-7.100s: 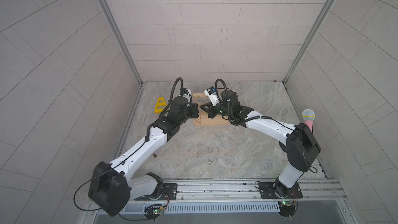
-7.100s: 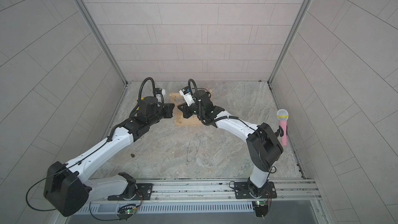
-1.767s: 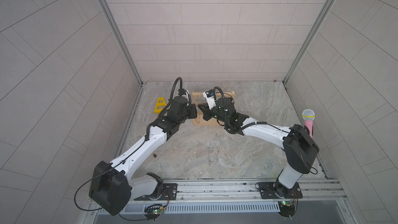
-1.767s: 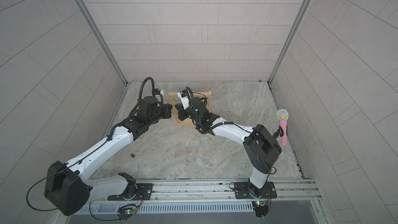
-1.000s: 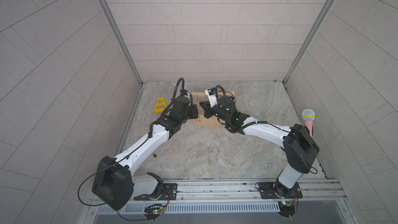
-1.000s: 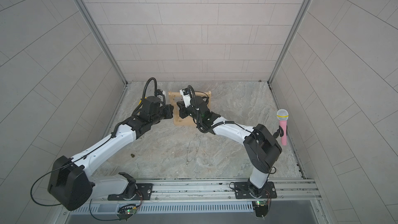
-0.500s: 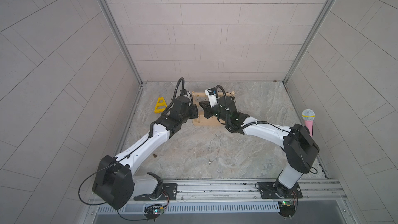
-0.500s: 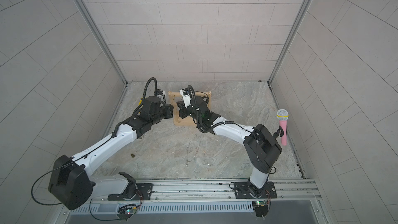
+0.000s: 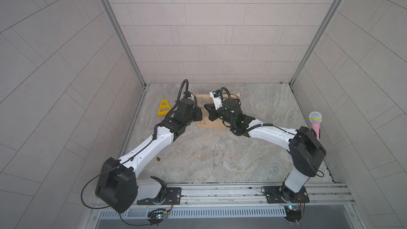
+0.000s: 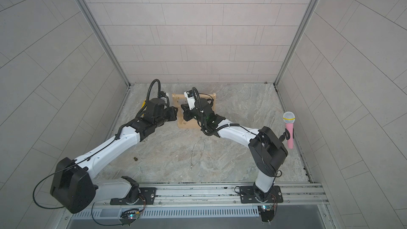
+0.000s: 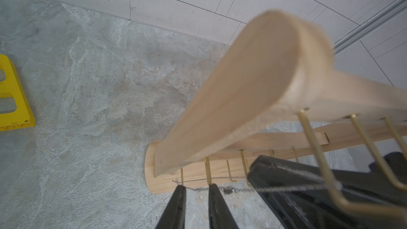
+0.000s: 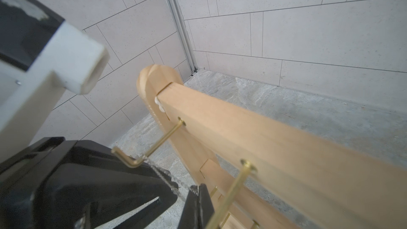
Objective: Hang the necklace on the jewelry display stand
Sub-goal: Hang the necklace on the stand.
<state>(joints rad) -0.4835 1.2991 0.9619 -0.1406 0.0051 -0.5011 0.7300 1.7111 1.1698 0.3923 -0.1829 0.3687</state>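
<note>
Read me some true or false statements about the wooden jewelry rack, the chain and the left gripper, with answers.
1. A thin silver chain hangs over a brass hook on the pale wooden jewelry display stand. True.
2. The left gripper is clamped shut. False: its jaws stand apart.
3. The pink microphone rests on the stand's base. False: it stands by the side wall, well apart from the stand.
4. The small yellow triangular plastic frame lies apart from the stand. True.

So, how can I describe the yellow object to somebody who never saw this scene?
Find the wooden jewelry display stand at the back of the stone floor. Between it and the left wall sits a small triangular frame, the only all-yellow thing there.
</note>
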